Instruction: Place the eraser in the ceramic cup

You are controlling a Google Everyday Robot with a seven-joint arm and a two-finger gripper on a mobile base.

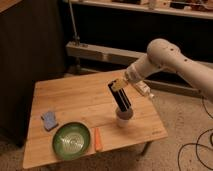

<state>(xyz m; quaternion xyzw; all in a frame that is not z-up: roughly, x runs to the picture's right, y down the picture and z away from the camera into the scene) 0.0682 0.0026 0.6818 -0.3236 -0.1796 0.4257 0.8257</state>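
Note:
My gripper (120,85) hangs over the right part of the wooden table (80,102), shut on the top end of the eraser (121,100). The eraser is a black striped block held nearly upright, tilted a little, with its lower end at the mouth of the ceramic cup (124,119). Only the lower part of that small white cup shows below the eraser. Whether the eraser's tip is inside the cup or just above its rim I cannot tell.
A green round plate (72,140) sits at the table's front left, with an orange carrot-like stick (98,139) beside it and a small blue sponge (49,120) further left. Dark shelving stands behind the table. Cables lie on the floor at the right.

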